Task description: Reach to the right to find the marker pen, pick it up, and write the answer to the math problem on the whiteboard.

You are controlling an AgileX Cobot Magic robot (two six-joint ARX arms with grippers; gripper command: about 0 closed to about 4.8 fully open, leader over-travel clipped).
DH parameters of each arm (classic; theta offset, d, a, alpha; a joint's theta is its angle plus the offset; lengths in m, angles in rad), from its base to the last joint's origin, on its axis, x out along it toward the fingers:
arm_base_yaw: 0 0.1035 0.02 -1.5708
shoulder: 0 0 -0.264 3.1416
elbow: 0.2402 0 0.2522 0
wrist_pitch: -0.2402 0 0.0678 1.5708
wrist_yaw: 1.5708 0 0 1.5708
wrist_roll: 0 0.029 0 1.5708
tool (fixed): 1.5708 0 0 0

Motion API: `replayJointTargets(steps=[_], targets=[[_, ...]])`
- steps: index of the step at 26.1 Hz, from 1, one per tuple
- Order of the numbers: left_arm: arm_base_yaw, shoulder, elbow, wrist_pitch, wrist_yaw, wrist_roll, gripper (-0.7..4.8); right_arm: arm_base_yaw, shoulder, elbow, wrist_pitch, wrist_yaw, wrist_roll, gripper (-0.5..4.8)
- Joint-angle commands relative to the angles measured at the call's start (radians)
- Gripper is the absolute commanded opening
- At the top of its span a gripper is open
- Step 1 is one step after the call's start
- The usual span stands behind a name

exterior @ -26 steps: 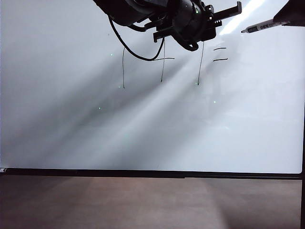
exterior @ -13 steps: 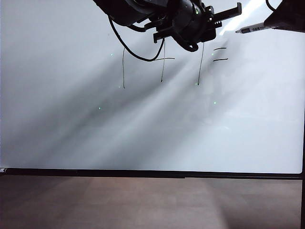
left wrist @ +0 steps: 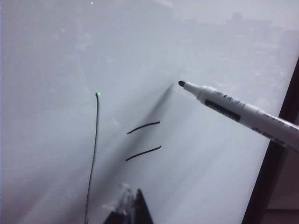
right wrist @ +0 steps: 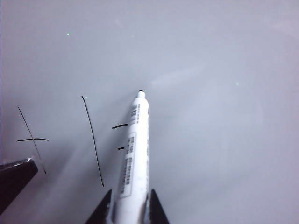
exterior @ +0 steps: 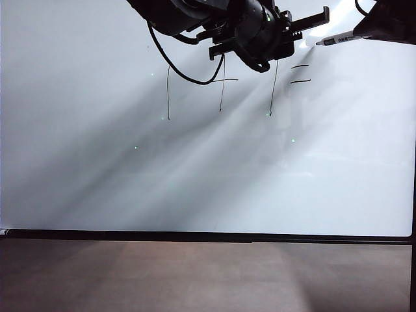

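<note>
Now right gripper (right wrist: 127, 205) clamping marker pen (right wrist: 133, 158) at top right of exterior view, dark tip pointing left, hovering just beside two short dashes of math problem (exterior: 237, 84). Whether tip is touching whiteboard (exterior: 208, 182): cannot tell. Left gripper (exterior: 312, 18) hanging at top centre over the strokes, jaws shut, holding nothing. Pen (left wrist: 238, 109) showing in left wrist view too, near board's black frame edge (left wrist: 268, 158).
</note>
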Motion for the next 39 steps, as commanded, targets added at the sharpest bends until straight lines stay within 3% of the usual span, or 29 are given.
replayJointTargets(steps=[1, 27, 39], targets=[[-0.003, -0.005, 0.003, 0.008, 0.000, 0.000, -0.04, 0.002, -0.005, 0.006, 0.006, -0.002, -0.016, -0.07], [-0.003, -0.005, 0.003, 0.008, 0.000, 0.000, -0.04, -0.002, 0.018, 0.019, 0.002, 0.063, -0.033, -0.07], [-0.003, -0.005, 0.003, 0.008, 0.000, 0.000, -0.05, -0.076, 0.018, 0.019, -0.006, 0.064, -0.032, -0.07]])
